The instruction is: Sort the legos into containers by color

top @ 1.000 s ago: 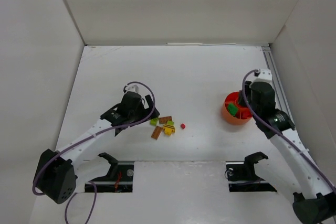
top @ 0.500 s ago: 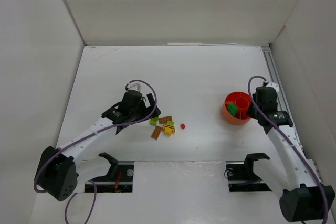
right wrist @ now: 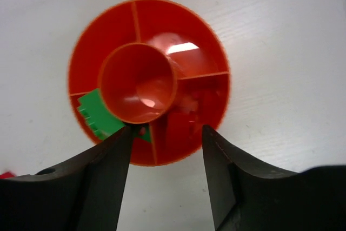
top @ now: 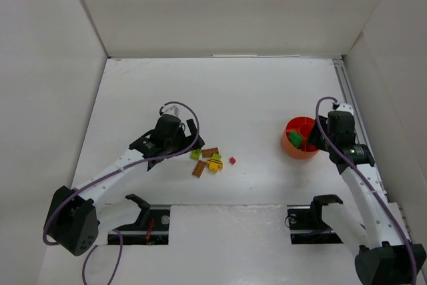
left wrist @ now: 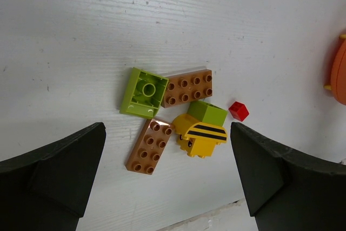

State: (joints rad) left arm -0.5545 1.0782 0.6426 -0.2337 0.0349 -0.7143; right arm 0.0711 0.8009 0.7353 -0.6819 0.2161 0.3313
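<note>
A small heap of legos (top: pixel 208 159) lies mid-table. The left wrist view shows an upturned lime brick (left wrist: pixel 141 93), a brown brick (left wrist: pixel 187 87), a brown plate (left wrist: pixel 150 146), a lime brick (left wrist: pixel 208 113), a yellow black-striped piece (left wrist: pixel 200 136) and a tiny red brick (left wrist: pixel 238 111). My left gripper (left wrist: pixel 166 133) hangs open and empty above the heap. The orange-red divided bowl (top: pixel 288 146) stands at the right and holds a green lego (right wrist: pixel 97 114) in its left compartment. My right gripper (right wrist: pixel 166 133) is open and empty over the bowl's (right wrist: pixel 162 17) near rim.
White walls enclose the table on three sides. A metal rail (top: pixel 350 108) runs along the right edge just beyond the bowl. Two black brackets (top: pixel 137 201) (top: pixel 323 201) sit at the near edge by the arm bases.
My right arm has come down lower over the bowl. My left arm has hardly moved.
</note>
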